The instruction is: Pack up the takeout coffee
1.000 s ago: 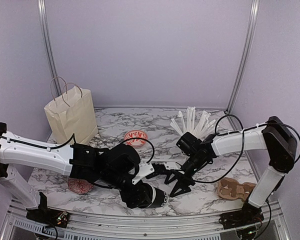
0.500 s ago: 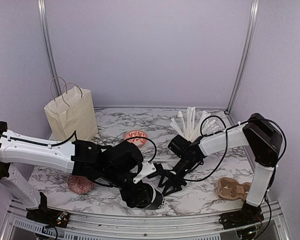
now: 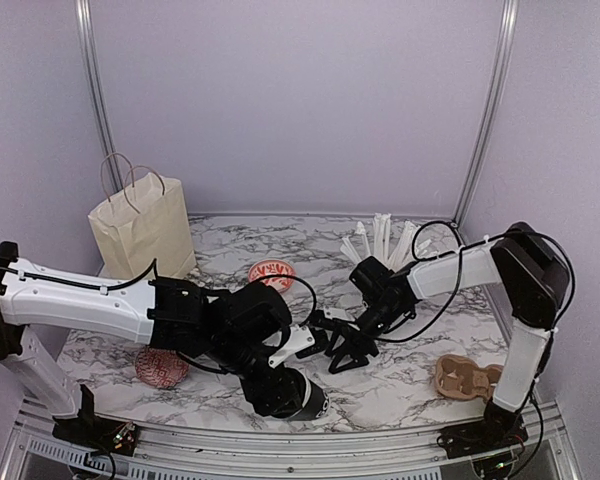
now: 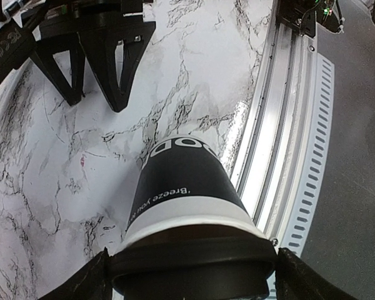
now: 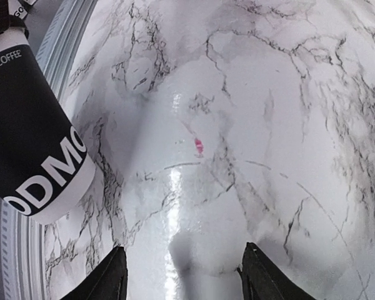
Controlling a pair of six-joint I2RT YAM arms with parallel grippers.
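Your left gripper (image 4: pixel 194 278) is clamped on the takeout coffee (image 4: pixel 184 181) — one finger on each side of its black lid (image 4: pixel 175 262). The cup is tipped over, base pointing away from the wrist, low over the near edge of the marble table (image 3: pixel 230 250) and just beside the front rail (image 4: pixel 281 125). You cannot tell whether it touches the marble. The left arm (image 3: pixel 80 300) stretches low across from its base, wrist bent down. Your right gripper (image 5: pixel 182 278) has its jaws spread, bare marble showing between the fingers — near the cup's base but apart from it. The right arm (image 3: pixel 460 272) reaches leftward to mid-table.
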